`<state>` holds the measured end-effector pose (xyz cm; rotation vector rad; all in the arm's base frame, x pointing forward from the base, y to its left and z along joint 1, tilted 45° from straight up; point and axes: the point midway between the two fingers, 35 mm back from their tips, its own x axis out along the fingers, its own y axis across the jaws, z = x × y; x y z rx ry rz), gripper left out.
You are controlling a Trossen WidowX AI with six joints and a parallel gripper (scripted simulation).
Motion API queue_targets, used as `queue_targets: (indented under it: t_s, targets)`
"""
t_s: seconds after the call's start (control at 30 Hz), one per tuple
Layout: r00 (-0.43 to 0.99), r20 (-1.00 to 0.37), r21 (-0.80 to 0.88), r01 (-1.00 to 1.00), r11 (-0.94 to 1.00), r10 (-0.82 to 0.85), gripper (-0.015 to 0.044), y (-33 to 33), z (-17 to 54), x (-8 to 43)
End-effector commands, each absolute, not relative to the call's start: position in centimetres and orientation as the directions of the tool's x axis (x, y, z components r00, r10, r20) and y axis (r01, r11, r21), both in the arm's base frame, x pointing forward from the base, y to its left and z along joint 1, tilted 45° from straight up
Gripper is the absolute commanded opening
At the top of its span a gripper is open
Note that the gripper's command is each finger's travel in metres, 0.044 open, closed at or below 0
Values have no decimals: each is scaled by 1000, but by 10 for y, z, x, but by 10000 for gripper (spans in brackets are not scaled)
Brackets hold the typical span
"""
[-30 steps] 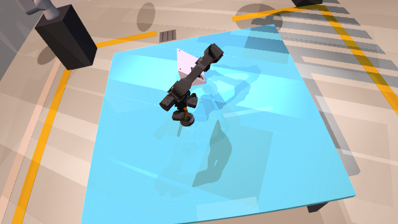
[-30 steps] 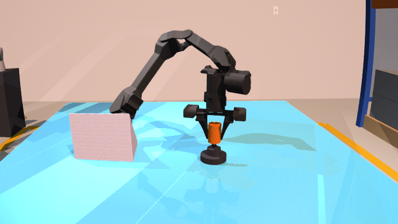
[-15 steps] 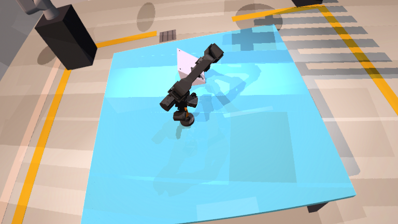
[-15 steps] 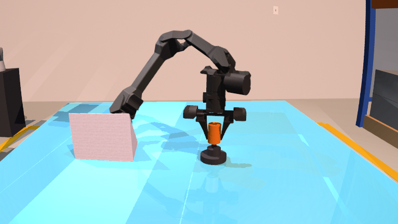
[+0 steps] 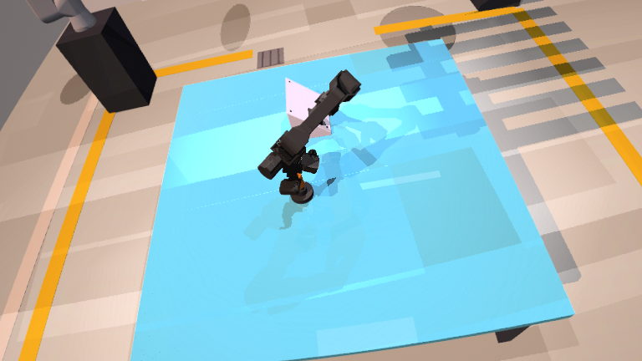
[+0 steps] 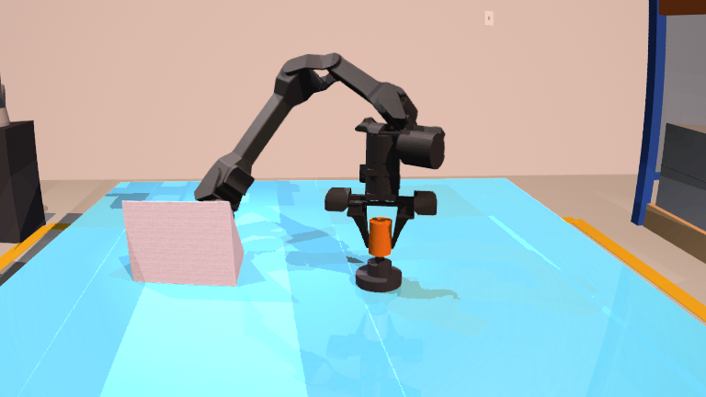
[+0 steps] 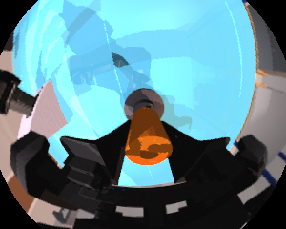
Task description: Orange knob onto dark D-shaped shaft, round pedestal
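Observation:
The orange knob (image 5: 301,184) (image 6: 380,236) (image 7: 148,138) is upright between the fingers of my gripper (image 6: 381,244), which is shut on it. The dark round pedestal (image 5: 303,195) (image 6: 378,277) (image 7: 144,101) stands on the blue table directly below the knob. In the exterior view the knob's lower end is just above the pedestal's raised centre, with a small gap in which a short dark bit of the shaft shows. The knob is not down on the pedestal. The rest of the shaft, its flat side and the knob's hole are hidden.
A pale pink slanted block (image 5: 303,101) (image 6: 182,242) (image 7: 47,112) stands on the blue table (image 5: 236,291) (image 6: 520,320) beside the arm's base, left of the pedestal in the exterior view. The arm arches over from the base. Dark boxes stand off the table.

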<state>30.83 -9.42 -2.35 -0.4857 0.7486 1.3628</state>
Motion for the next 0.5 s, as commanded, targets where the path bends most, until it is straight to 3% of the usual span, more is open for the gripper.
queue_targets:
  t_s: [0.0, 0.33, 0.47]
  targets:
    - [37, -723, 107, -980, 165, 690, 0, -94, -24, 308]
    - [37, -723, 101, -982, 158, 690, 0, -97, -20, 308]
    - [37, -723, 21, -997, 76, 690, 0, -98, -20, 309]
